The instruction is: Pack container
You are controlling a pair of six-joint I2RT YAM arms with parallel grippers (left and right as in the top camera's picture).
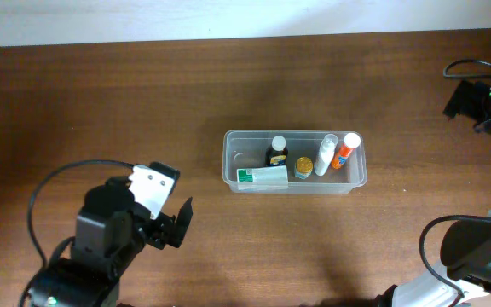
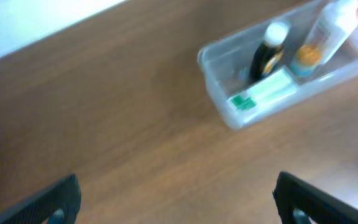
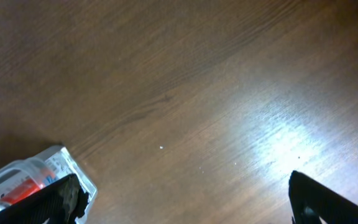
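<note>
Down at the near left, the left tool hangs over bare wood with its two dark fingers spread wide and nothing between them. A black cable loops out behind that arm. It sits well apart from the container, which lies out to its right.

The container rests flat on the brown surface near the middle, long side running left to right. At its left end a green-and-white box lies along the near wall. Just behind the box stands a dark bottle with a white cap. Next comes a small yellow-topped jar, then a white bottle leaning beside it. At the right end is an orange bottle with a white cap. All five are inside the tub.

Over on the right, the right tool is also parted wide and empty above the wood. Only the orange-bottle corner of the container shows by its left finger.
</note>
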